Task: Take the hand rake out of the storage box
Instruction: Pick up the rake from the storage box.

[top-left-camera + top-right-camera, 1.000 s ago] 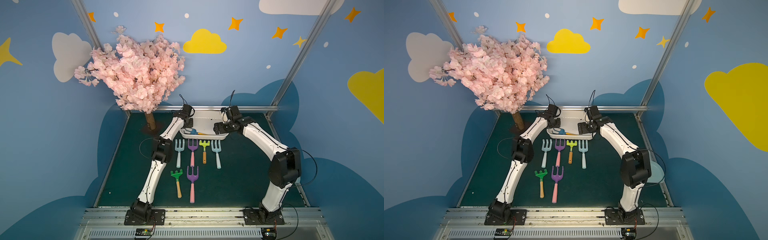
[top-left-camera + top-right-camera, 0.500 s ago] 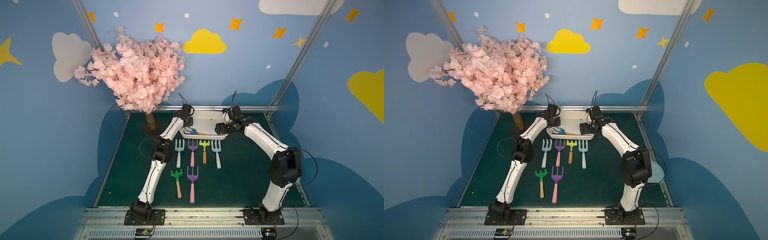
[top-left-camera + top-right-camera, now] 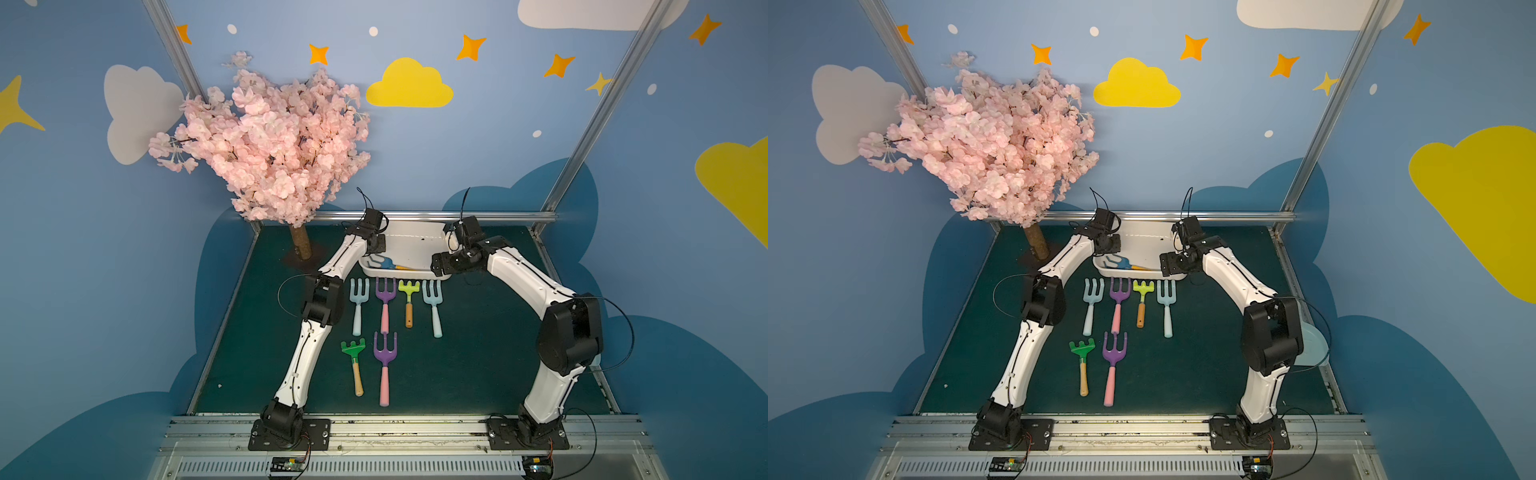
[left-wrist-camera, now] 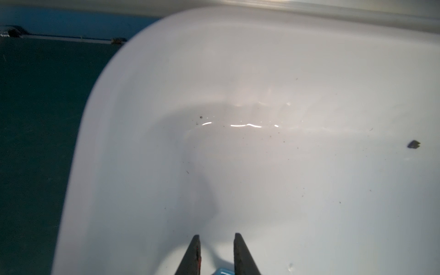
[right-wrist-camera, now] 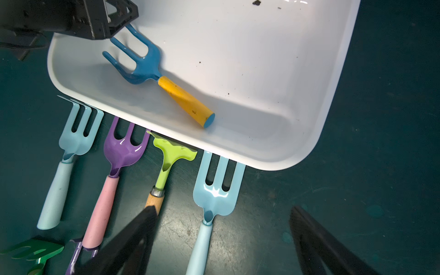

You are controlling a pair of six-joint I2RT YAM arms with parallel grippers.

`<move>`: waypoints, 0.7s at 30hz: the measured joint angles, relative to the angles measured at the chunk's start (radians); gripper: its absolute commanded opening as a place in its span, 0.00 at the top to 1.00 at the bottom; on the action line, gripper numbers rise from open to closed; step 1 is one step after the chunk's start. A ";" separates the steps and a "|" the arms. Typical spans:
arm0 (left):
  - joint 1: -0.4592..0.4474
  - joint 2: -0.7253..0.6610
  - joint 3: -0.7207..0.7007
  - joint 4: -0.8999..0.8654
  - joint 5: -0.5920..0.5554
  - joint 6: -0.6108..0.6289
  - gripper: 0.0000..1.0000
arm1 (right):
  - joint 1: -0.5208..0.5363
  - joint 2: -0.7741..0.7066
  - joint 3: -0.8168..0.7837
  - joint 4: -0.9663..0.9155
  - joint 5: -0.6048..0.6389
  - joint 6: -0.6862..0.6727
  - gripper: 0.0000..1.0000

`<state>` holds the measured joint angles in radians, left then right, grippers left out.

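Storage box (image 3: 411,245): white and shallow; it sits at the back of the green table (image 3: 478,353); I see dark specks on its floor.
Hand rake (image 5: 152,69): blue head, yellow handle; it lies flat inside the box near the front left corner, tines toward the left arm.
Left fingers (image 4: 194,254): low in the box over the rake's tine tips; only a narrow gap between them; a scrap of blue shows there; I cannot tell whether they pinch the rake.
Right fingers (image 5: 133,238): spread wide, pinching nothing; above the table off the box's front right corner, over a pale blue fork (image 5: 214,190).
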<state>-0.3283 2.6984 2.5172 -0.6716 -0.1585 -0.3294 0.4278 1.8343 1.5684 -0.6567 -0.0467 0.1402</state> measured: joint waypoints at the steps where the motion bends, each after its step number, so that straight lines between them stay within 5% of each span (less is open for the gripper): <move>1: 0.000 -0.002 -0.002 0.001 0.000 0.000 0.74 | 0.000 0.000 -0.004 0.000 0.000 0.000 0.09; 21: -0.051 -0.030 -0.087 0.008 -0.023 -0.007 0.76 | -0.001 -0.004 -0.065 -0.002 0.000 -0.011 0.09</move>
<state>-0.3798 2.6686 2.4306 -0.6636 -0.1810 -0.3367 0.4271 1.8301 1.5036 -0.6590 -0.0467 0.1295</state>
